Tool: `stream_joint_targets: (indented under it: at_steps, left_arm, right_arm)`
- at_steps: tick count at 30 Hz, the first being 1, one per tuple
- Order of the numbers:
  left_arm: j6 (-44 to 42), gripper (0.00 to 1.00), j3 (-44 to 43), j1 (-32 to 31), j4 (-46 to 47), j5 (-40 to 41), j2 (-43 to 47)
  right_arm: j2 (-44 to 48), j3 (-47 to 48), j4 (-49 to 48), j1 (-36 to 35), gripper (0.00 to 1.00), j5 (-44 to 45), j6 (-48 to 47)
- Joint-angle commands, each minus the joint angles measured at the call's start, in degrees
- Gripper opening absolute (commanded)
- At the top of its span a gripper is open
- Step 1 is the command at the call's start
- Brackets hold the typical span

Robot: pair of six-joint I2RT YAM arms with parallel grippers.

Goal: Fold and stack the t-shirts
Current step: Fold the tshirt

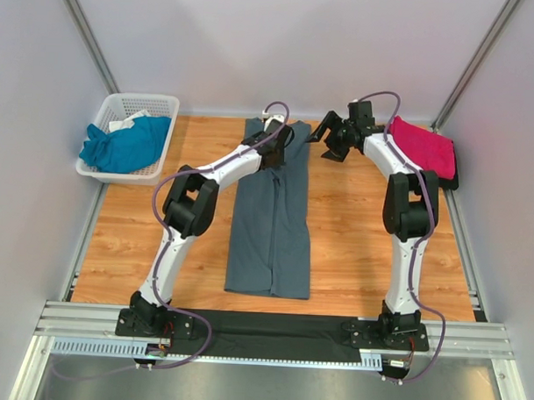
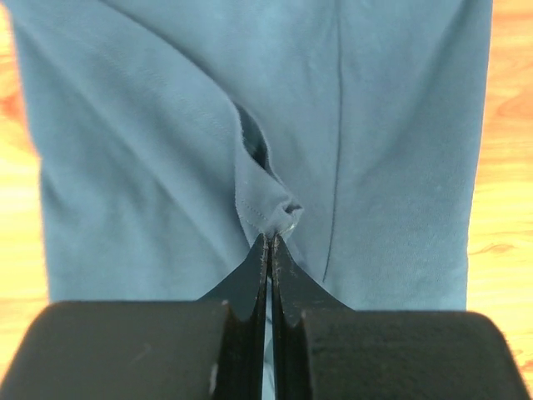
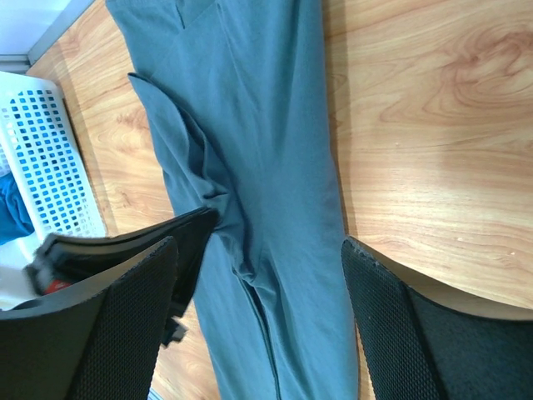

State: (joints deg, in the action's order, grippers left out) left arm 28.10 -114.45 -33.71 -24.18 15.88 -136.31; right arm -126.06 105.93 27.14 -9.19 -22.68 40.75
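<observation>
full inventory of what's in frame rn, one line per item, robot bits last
slate-grey t-shirt: 1, slate grey, table centre, folded into a long strip
magenta t-shirt: 1, magenta-pink, far right, lying on a dark layer
teal t-shirt: 1, teal-blue, bunched in the basket
basket: 1, white lattice plastic, far left corner
table: 1, light wood
left fingers: 1 pair, black, shut on a pinch of the slate-grey t-shirt at its far end
right fingers: 1 pair, black, open, holding nothing, by the same far end
</observation>
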Motion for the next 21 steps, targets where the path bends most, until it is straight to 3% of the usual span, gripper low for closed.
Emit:
stream_joint_targets:
  at_steps: [1, 8, 21]
  left_arm:
    - [3.89, 0.00, 1.51, 0.23, 2.74, 4.07, 5.61]
    - [9.95, 0.00, 9.41, 0.32, 3.70, 9.69, 10.18]
    - [20.67, 0.00, 16.37, 0.32, -0.25, 13.48, 14.23]
  right_arm:
    - [-0.85, 0.77, -1.12, 0.23, 0.81, -0.97, 0.12]
    - [-1.21, 0.33, -1.30, 0.14, 0.81, -1.14, 0.03]
    - [-2.08, 0.24, -1.12, -0.30, 0.81, -1.23, 0.03]
